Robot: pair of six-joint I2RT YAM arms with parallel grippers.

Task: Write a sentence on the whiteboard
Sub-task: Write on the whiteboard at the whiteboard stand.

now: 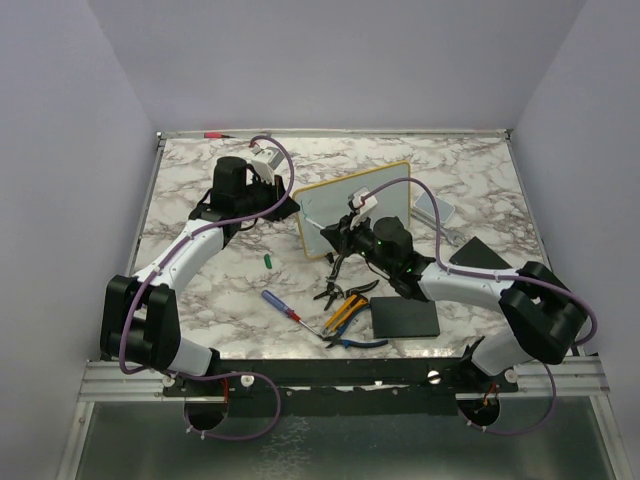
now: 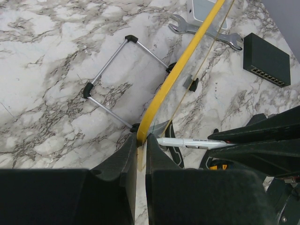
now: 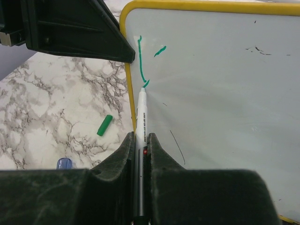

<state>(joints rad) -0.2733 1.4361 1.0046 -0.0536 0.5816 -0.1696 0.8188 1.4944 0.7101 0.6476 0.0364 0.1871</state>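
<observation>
Green strokes [image 3: 140,61] barely started on board [image 3: 225,93]; R gripper [image 3: 141,140] clamps marker [image 3: 142,112], tip touching. L gripper [image 2: 140,147] pinches board's edge. Next, I'd say: steady drag across, light pressure.

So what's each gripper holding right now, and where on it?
The right gripper pinches the marker by its barrel, tip on the whiteboard. The left gripper clamps the whiteboard's yellow frame edge.
</observation>
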